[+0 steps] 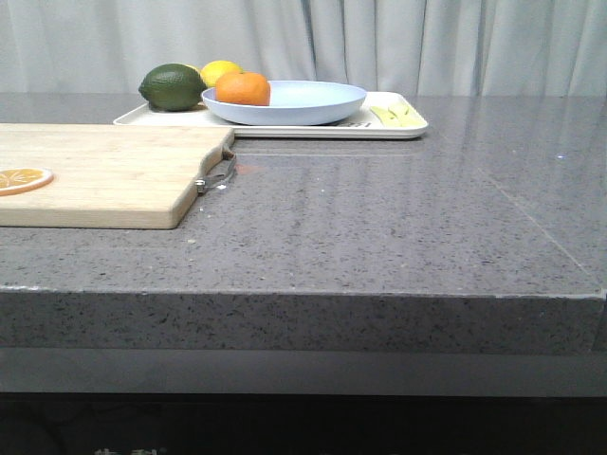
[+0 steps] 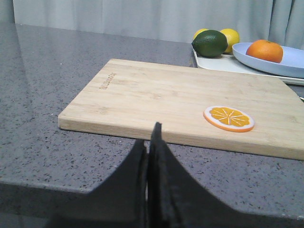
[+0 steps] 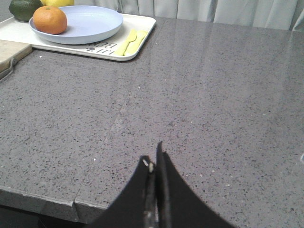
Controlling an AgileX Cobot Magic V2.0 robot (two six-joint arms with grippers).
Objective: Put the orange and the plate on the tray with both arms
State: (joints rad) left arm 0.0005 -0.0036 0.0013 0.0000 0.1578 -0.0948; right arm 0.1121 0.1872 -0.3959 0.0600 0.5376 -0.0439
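Already we see the orange (image 1: 243, 88) resting in the plate (image 1: 303, 102), and the plate sitting on the tray (image 1: 398, 128) at the table's far side, so the job looks done. Our left gripper (image 2: 148, 142) and right gripper (image 3: 154, 164) hang pinched together, holding nothing, near the table's front edge, well apart from the tray.

The countertop (image 1: 379, 227) under both grippers is speckled grey stone, too dull to mirror the pale cloth curtain (image 1: 398, 43). Just ahead of the left gripper (image 2: 149, 142), itself matt black, lies a cutting board (image 2: 180, 95) of light, smooth-sanded wood with a metal handle (image 1: 216, 175). Far ahead of the right gripper (image 3: 156, 159), the plate (image 3: 90, 21) looks matt plastic, the tray (image 3: 137, 28) smooth and faintly glossy, the orange (image 3: 50, 20) finely dimpled.
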